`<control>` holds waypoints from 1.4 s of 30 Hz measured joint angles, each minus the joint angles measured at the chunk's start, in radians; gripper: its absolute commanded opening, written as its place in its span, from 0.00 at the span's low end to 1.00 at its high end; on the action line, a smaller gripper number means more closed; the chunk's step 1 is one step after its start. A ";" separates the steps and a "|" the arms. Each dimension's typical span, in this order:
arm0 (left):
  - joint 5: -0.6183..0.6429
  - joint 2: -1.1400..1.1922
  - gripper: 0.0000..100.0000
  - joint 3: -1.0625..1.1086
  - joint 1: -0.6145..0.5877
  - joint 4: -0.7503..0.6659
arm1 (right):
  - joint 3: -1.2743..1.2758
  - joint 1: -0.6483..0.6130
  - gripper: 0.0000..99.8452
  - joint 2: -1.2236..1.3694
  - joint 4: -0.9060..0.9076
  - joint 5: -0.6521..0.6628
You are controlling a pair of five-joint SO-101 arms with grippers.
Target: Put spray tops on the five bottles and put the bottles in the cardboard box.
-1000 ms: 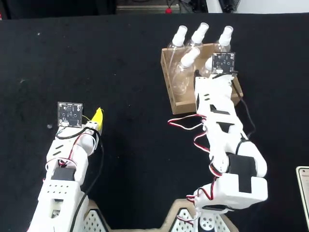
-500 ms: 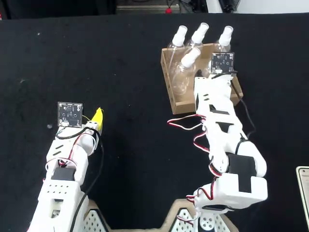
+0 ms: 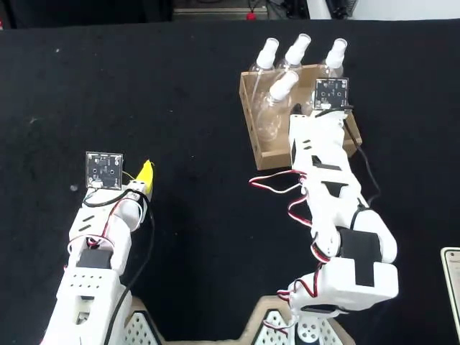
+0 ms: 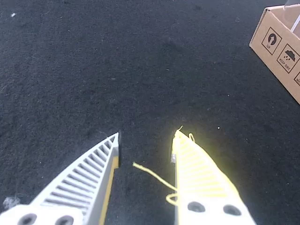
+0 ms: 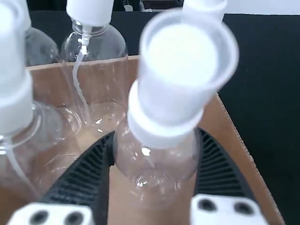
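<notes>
1. Right tool (image 5: 154, 161): is opening around the fifth bottle (image 5: 161, 117) at its shoulders. The spray top is fitted and the long axis is tilted.
2. Cardboard box (image 3: 273, 159): is lying at 12 o'clock from the right arm's base. The fifth bottle is sitting within its 3 o'clock side; whether it is touching the floor cannot be told.
3. Four other bottles (image 3: 298, 49): are crowding the box's 12 and 9 o'clock sides, just beside the fifth one.
4. Left tool (image 4: 146, 136): is hanging released and empty over the counter (image 4: 70, 56), at 8 o'clock from the box and well apart.
5. Judgement: the box floor is lying straight beneath the bottle, so letting go and drawing back falls to the right arm.
</notes>
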 measured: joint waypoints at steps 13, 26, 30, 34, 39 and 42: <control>0.000 0.000 0.18 0.000 0.000 0.000 | 0.011 0.002 0.33 0.000 -0.003 0.000; 0.000 0.000 0.18 0.000 0.000 0.000 | 0.037 0.002 0.33 -0.032 0.023 0.000; 0.000 0.000 0.18 0.000 0.000 0.000 | 0.037 0.000 0.33 -0.103 0.083 0.000; 0.000 0.000 0.18 0.000 0.000 0.000 | 0.038 0.000 0.33 -0.124 0.097 0.000; 0.000 0.000 0.18 0.000 0.000 0.000 | 0.038 0.000 0.33 -0.129 0.127 0.000; 0.000 0.000 0.18 0.000 0.000 0.000 | 0.038 0.000 0.33 -0.135 0.176 0.000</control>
